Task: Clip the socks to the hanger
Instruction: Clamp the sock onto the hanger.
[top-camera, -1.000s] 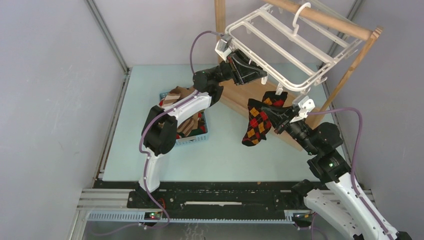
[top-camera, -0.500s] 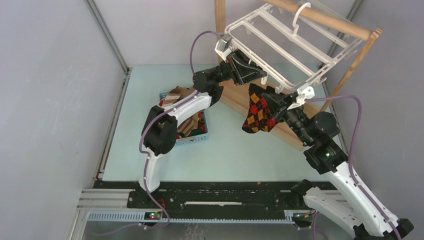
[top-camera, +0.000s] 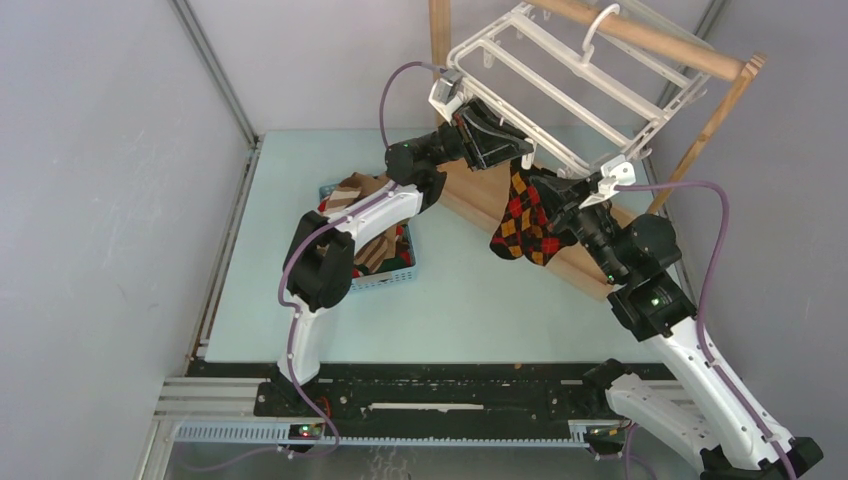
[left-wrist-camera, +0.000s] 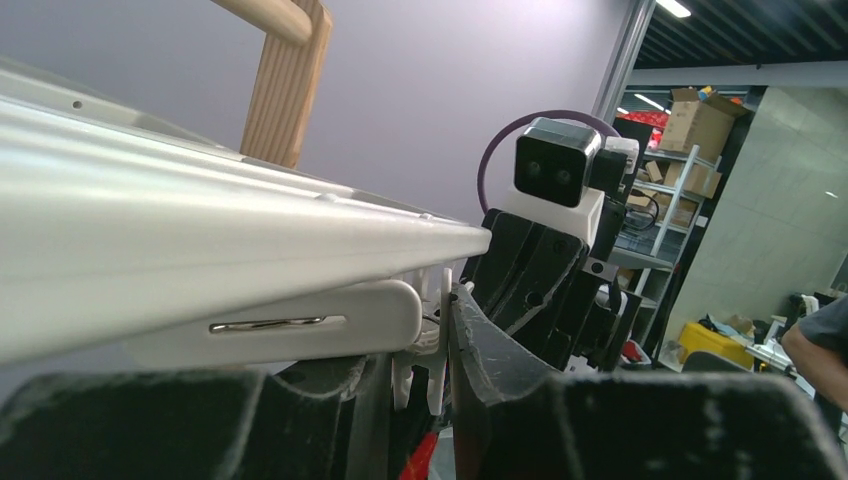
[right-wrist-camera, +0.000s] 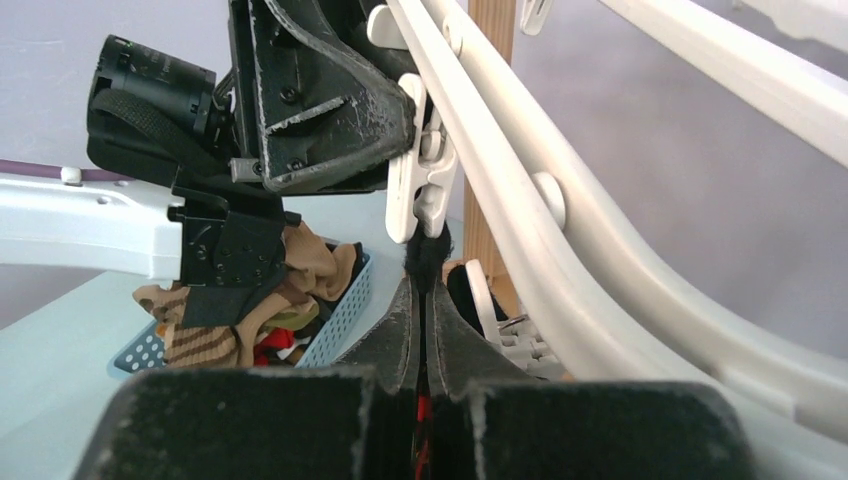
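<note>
Hanger (right-wrist-camera: 510, 190) hooked on wooden rail (top-camera: 650, 38) at 1 o'clock, tilted. Left pincer (left-wrist-camera: 425, 370) clamped on a clip (right-wrist-camera: 420, 190) at the frame's near edge. Right pincer (right-wrist-camera: 425, 330) clenched on argyle sock (top-camera: 525, 225), black cuff raised to the clip's lower tip; whether it sits inside, cannot tell. Sock body dangles toward 7 o'clock, clear of the worktop (top-camera: 450, 310). Blue basket (top-camera: 395, 275) of other socks (top-camera: 352, 192) at 9 o'clock.
</note>
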